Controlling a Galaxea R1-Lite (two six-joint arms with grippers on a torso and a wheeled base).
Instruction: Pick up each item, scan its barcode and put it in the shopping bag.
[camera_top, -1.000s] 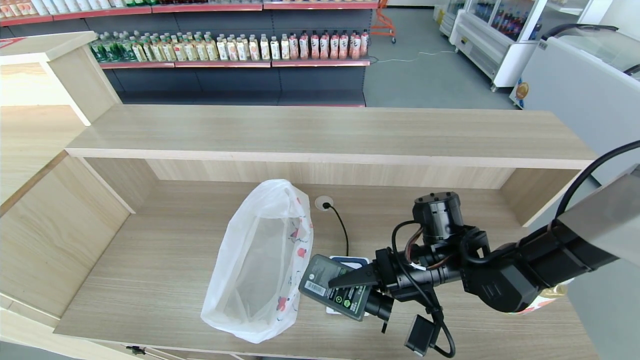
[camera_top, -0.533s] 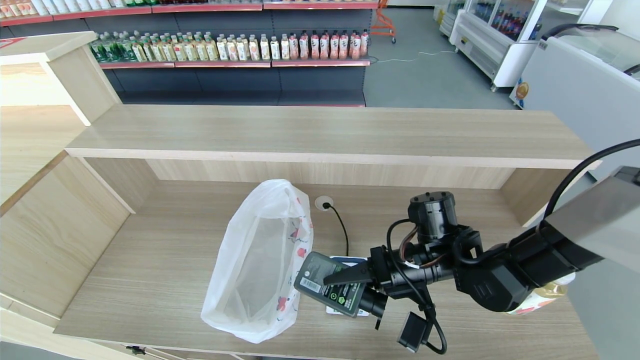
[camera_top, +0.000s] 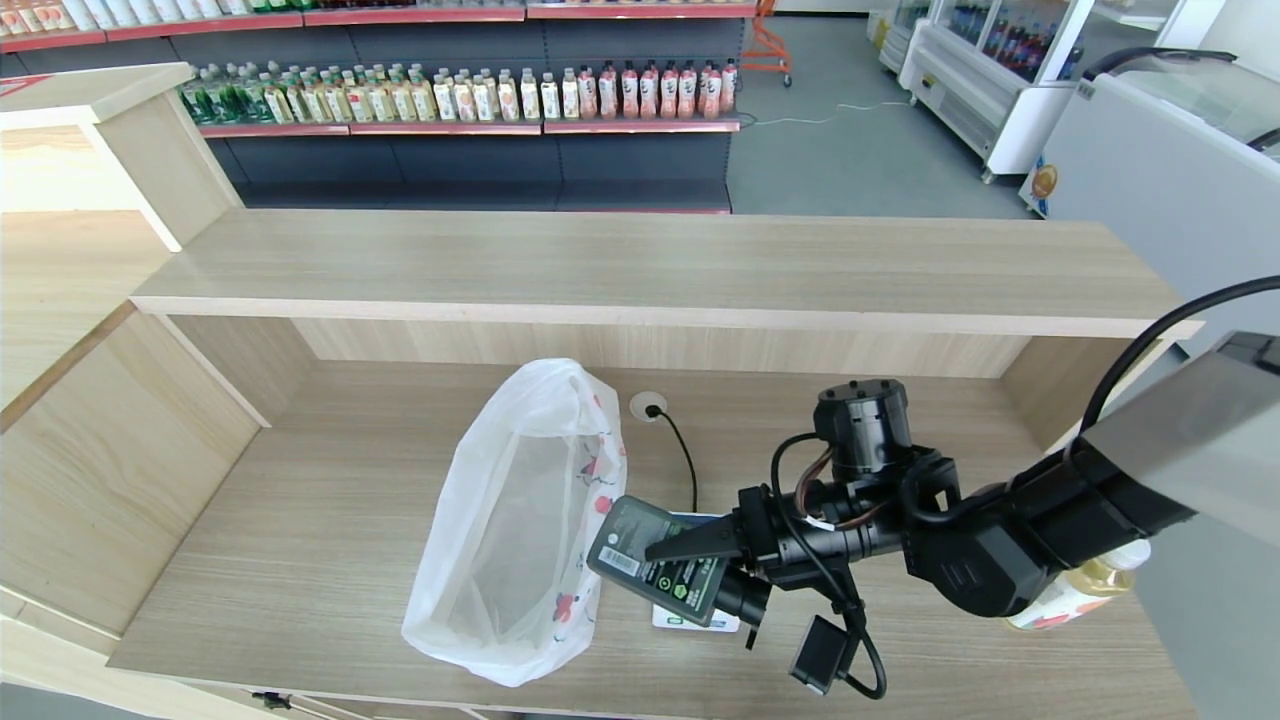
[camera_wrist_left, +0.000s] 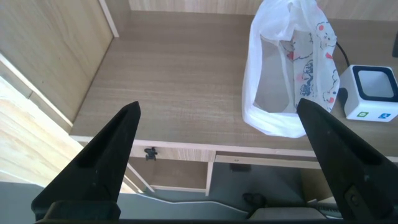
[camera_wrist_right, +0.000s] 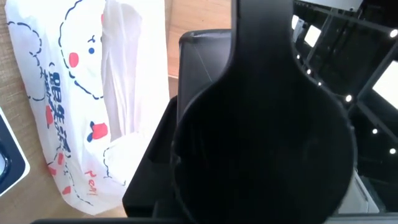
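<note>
Setting: shop checkout counter of pale wood with a raised ledge behind it; drink shelves and freezers fill the room beyond.
Item: dark flat pack, tilted, off the counter, its barcode label facing up toward the head camera.
Right gripper: clamped on the pack, one finger across its upper face and the other beneath it.
Item's place: above the scanner and just beside the bag's right side; whether it touches the bag cannot be told.
Scanner: small white box with a window on top, standing on the counter next to the bag, partly covered by the pack in the head view.
Shopping bag: white plastic with red and blue print, lying on the counter with its mouth open.
Cable: black, running from a round port in the counter to the scanner.
Bottle: on the counter at the far right, partly behind the right arm.
Left gripper: fingers spread wide, nothing between them, above the counter's near edge, well apart from the bag.
</note>
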